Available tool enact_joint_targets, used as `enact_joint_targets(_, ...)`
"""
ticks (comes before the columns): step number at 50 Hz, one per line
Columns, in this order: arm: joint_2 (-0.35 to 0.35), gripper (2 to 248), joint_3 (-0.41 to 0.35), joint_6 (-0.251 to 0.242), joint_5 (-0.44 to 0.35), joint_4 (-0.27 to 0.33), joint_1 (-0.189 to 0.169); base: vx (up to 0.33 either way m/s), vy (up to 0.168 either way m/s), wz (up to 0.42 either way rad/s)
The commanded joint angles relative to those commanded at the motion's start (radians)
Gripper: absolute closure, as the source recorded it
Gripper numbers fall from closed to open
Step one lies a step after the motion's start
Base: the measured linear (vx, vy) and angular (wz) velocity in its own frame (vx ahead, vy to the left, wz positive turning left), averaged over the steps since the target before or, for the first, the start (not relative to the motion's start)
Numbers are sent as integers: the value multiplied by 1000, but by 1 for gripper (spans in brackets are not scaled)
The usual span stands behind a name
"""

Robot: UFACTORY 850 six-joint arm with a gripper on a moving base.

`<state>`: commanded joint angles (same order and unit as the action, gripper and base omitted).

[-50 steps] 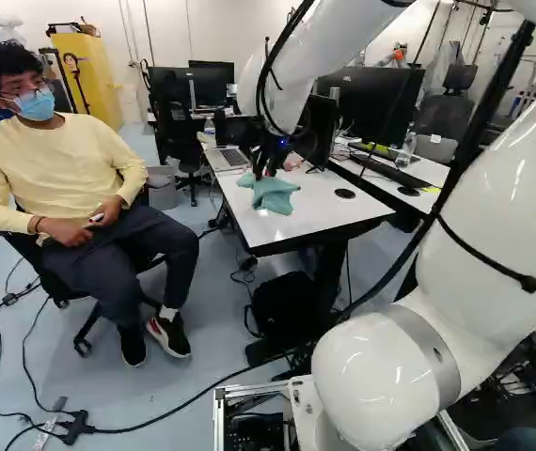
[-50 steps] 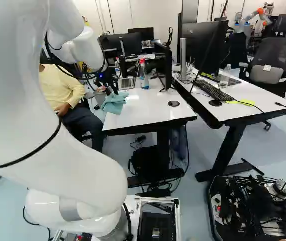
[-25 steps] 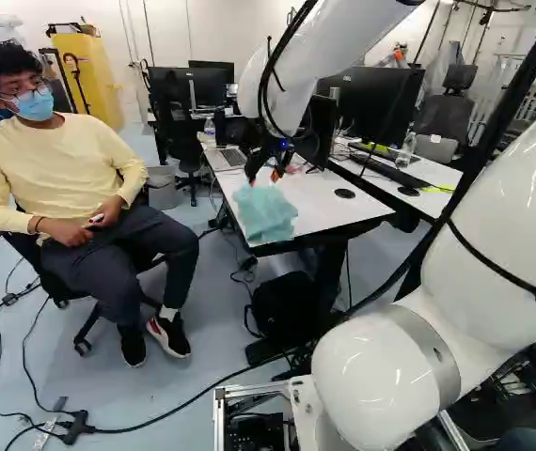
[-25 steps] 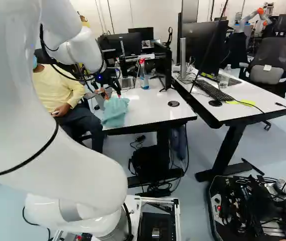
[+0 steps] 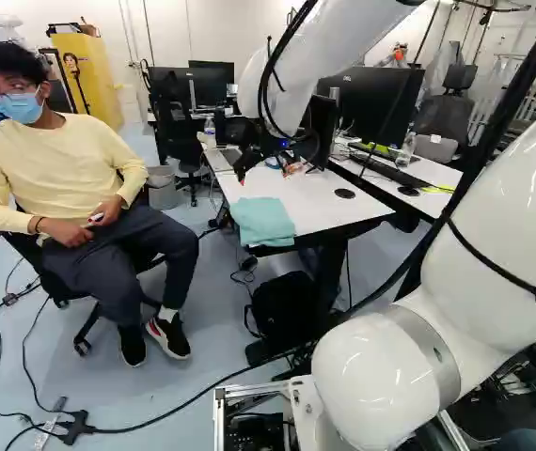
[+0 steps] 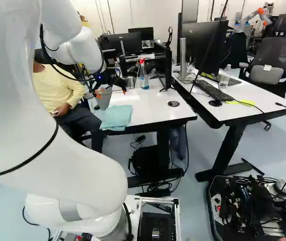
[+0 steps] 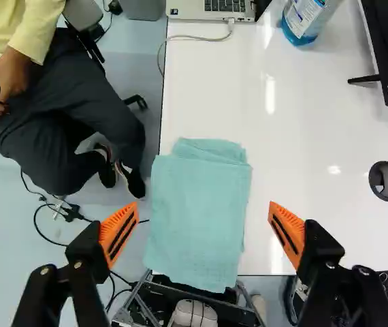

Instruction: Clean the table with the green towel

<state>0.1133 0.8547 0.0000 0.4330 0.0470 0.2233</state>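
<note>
Both fingers (image 7: 116, 235) of the gripper (image 7: 203, 204) stood wide apart, holding nothing. The green towel (image 5: 263, 221) overhung the near corner of the table (image 5: 320, 205), mid-frame in the left base view. Letting go of the towel seemed just done; the gripper was rising from the cloth.

The gripper (image 6: 111, 92) is open above the towel (image 7: 197, 211). The towel lies on the table (image 7: 303, 143), partly past its corner, well apart from the laptop (image 7: 207, 9).
</note>
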Motion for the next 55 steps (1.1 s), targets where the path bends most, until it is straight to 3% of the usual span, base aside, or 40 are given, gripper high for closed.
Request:
enact_joint_targets(28, 3, 3, -14, 0, -24, -1, -4, 0, 0, 0)
enact_joint_targets(55, 16, 3, -75, 0, -128, -5, -22, 0, 0, 0)
